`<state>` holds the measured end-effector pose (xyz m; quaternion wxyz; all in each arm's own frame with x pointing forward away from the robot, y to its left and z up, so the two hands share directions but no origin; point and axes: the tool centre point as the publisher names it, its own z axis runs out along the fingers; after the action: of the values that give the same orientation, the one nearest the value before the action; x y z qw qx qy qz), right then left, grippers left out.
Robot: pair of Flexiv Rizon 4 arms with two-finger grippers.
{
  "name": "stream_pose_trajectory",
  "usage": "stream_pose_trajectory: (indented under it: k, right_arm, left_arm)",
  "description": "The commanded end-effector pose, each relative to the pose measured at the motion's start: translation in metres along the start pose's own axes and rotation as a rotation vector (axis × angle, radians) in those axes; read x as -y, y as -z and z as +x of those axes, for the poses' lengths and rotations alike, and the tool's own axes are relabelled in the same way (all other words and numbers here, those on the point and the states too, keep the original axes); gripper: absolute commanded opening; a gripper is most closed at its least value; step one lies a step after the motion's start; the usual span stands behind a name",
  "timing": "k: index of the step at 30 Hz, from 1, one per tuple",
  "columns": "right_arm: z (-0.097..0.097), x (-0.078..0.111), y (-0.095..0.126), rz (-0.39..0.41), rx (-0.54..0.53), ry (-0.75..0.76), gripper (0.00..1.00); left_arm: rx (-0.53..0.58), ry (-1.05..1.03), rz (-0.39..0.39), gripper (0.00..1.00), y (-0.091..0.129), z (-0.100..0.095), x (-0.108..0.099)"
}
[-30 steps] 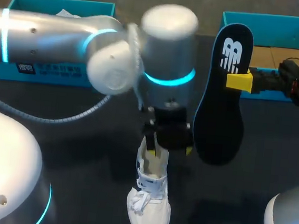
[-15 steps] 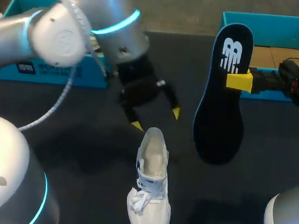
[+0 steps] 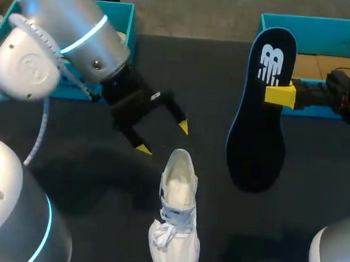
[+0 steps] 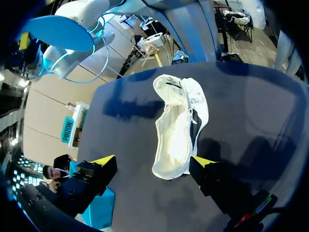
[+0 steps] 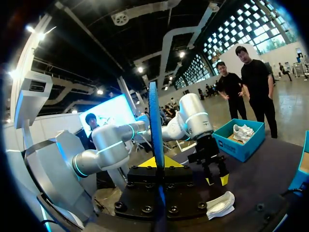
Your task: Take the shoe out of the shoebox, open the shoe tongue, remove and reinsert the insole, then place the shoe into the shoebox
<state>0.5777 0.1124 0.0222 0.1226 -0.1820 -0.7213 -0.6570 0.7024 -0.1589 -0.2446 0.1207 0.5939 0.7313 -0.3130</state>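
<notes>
Shoe [image 3: 175, 224] lies on dark table [image 3: 290, 222], left gripper [image 3: 162, 137] wide, right gripper [image 3: 278, 94] clamping insole [image 3: 257, 142].

Dim overhead light throws soft shadows across the table [image 3: 317, 200].

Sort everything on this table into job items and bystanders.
Job:
white shoe, standing on the table
insole, clamped in the right gripper
left gripper, open, by the shoe's heel
teal shoebox behind the insole

Probably bystanders:
second teal box on the left side
another white shoe inside it
</notes>
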Motion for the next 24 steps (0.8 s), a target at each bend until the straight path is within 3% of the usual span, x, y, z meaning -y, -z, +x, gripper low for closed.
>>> stream_pose_trajectory:
  k: [1,12,24]
  right_arm:
    - [-0.003,-0.002,-0.003,0.003,-0.003,-0.002,0.00]
    - [-0.003,-0.002,-0.003,0.003,-0.003,-0.002,0.00]
    - [-0.003,-0.002,-0.003,0.003,-0.003,-0.002,0.00]
  left_arm:
    - [0.344,-0.086,-0.040,1.00,0.002,0.005,0.005]
    - [0.595,-0.252,-0.100,1.00,0.021,-0.016,0.006]
    - [0.684,-0.383,-0.072,1.00,0.036,-0.028,0.009]
